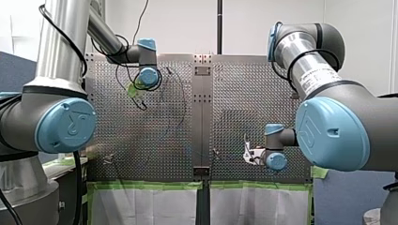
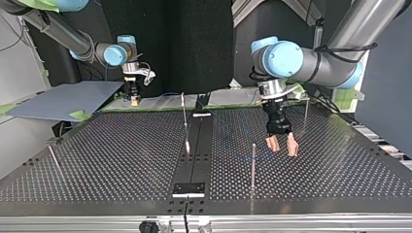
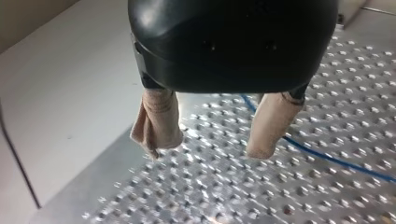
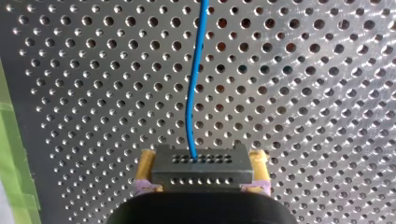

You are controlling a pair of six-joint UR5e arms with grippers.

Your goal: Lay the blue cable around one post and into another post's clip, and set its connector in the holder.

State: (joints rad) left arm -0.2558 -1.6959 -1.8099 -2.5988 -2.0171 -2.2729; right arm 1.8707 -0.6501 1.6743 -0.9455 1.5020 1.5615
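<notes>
In the right wrist view my right gripper [image 4: 201, 184], with yellow pads, is shut on a grey connector [image 4: 201, 165]. The blue cable [image 4: 191, 93] runs from the connector ahead over the perforated plate. In the top view this gripper [image 2: 132, 100] hangs at the table's far left edge. My left gripper [image 2: 282, 145] stands open just above the plate, right of the centre rail, with beige pads [image 3: 161, 119] and nothing between them. A stretch of blue cable [image 3: 327, 157] lies on the plate beside and beyond its fingers. A thin post [image 2: 253, 162] stands just in front of it.
More thin posts rise from the plate: one [image 2: 184, 121] near the centre rail, one [image 2: 305, 114] behind my left gripper, one [image 2: 54, 160] at the top view's left. A small bracket [image 2: 188, 190] sits on the rail's near end. Green tape [image 4: 11, 154] lines the plate's edge.
</notes>
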